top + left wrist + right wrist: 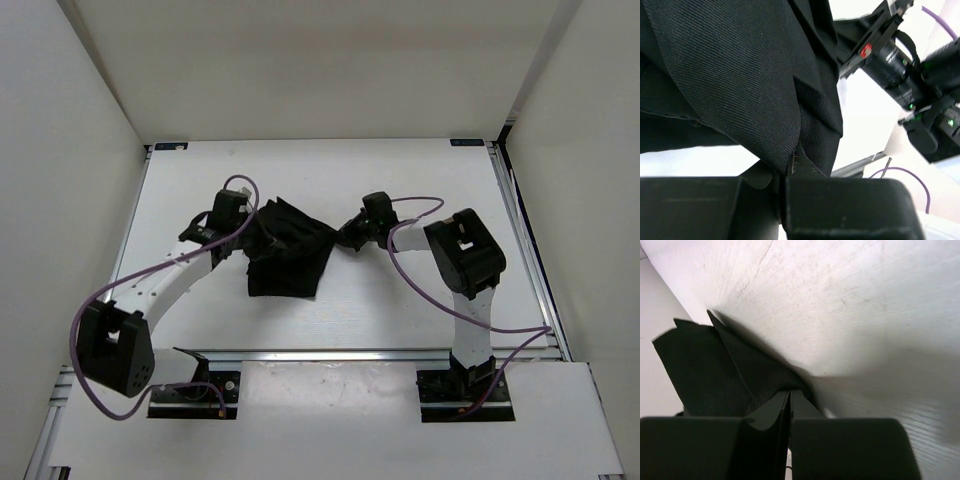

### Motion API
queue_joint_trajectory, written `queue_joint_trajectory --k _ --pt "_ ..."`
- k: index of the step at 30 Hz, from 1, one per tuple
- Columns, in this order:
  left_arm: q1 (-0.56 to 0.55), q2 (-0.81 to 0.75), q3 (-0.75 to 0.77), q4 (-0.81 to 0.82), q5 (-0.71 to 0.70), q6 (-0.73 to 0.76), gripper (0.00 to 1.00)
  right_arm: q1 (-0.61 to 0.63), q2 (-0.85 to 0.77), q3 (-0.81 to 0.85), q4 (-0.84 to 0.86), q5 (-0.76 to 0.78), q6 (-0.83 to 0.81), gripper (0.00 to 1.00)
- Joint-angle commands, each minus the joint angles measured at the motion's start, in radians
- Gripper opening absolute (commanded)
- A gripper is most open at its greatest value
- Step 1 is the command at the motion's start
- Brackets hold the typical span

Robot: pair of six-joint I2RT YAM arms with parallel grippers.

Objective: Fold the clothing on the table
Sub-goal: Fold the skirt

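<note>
The clothing point(290, 255) sits on the counter point(400, 180), long axis left to right. The left end effector point(252, 228) is clenched on its left end, the right end effector point(348, 238) on its right end (both equally near).

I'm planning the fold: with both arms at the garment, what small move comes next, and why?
Probably open the left gripper and regrip the clothing while the right keeps its hold. The left gripper and right gripper are each shut on the clothing, whose near part lies on the table.
</note>
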Motion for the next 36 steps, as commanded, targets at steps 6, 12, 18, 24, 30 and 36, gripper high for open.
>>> queue_joint_trajectory --k 6,12,18,24,30,36 --pt "-0.095 -0.154 -0.164 0.038 0.055 -0.128 0.0 0.0 0.032 0.012 -0.001 0.029 -0.016 0.0" --pt "-0.137 -0.223 -0.26 0.074 0.186 -0.214 0.71 0.007 0.016 0.032 -0.038 0.044 -0.037 0.0" --pt "-0.086 -0.263 -0.173 0.078 0.241 -0.199 0.65 -0.006 -0.028 0.053 -0.073 0.066 -0.069 0.0" --pt "0.072 -0.218 -0.103 0.069 0.198 -0.115 0.08 -0.026 -0.219 0.037 -0.2 0.191 -0.187 0.0" --pt "0.038 -0.096 -0.087 0.15 0.126 -0.064 0.0 -0.057 -0.358 0.064 -0.242 0.107 -0.443 0.0" --pt "0.053 0.056 -0.034 0.184 0.072 0.016 0.0 0.001 -0.267 0.182 -0.386 -0.224 -0.589 0.0"
